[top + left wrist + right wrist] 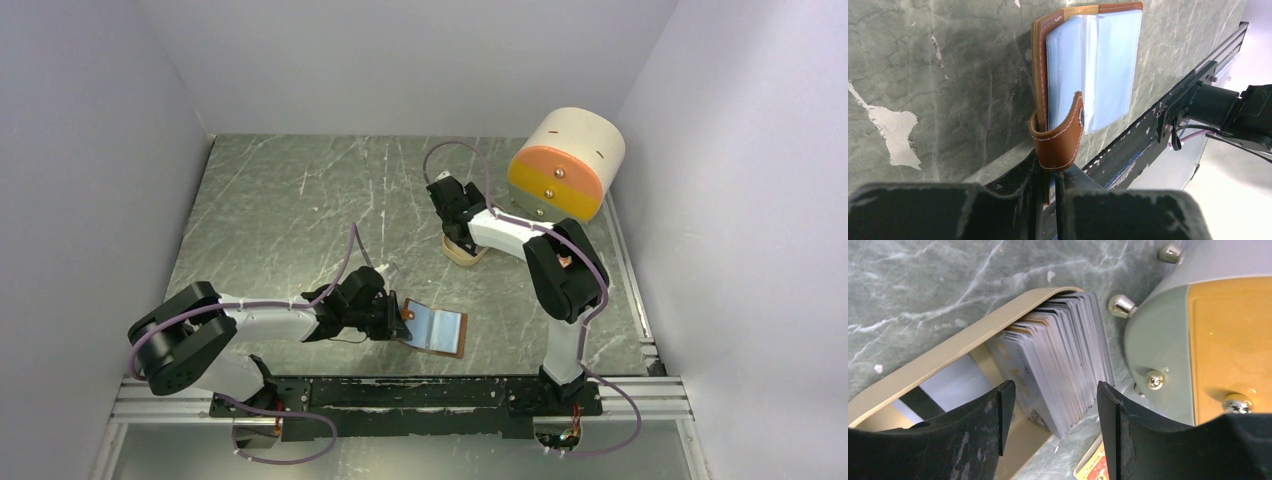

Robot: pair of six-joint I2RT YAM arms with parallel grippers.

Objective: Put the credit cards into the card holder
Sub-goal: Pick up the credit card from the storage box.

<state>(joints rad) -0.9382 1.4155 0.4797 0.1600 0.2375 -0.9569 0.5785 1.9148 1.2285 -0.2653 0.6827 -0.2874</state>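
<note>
The left gripper (1049, 187) is closed tight on the strap (1060, 137) end of the wallet (440, 328). The wallet lies open on the table (270, 210) near the front rail, with its pale blue pockets turned up. It looks to me that this arm has the job of holding the wallet steady. The right gripper (1053, 395) is far from there, at the back right. It hangs over the dish (943, 362), just beside the box (1218, 325). Its jaws stand wide apart and hold nothing. The cards (1068, 355) stand on edge in the dish as a tight leaning pack, and the pack sits between the two fingers. I cannot tell if a finger touches it. So I judge that the step in hand is the first pick of a card, and no card is in the wallet yet. The next move asks the right gripper to go lower and close on the pack's outer card, or on a few, not on the whole pack. The cards are thin and probably slippery, so the grip must be square on the edges.
</note>
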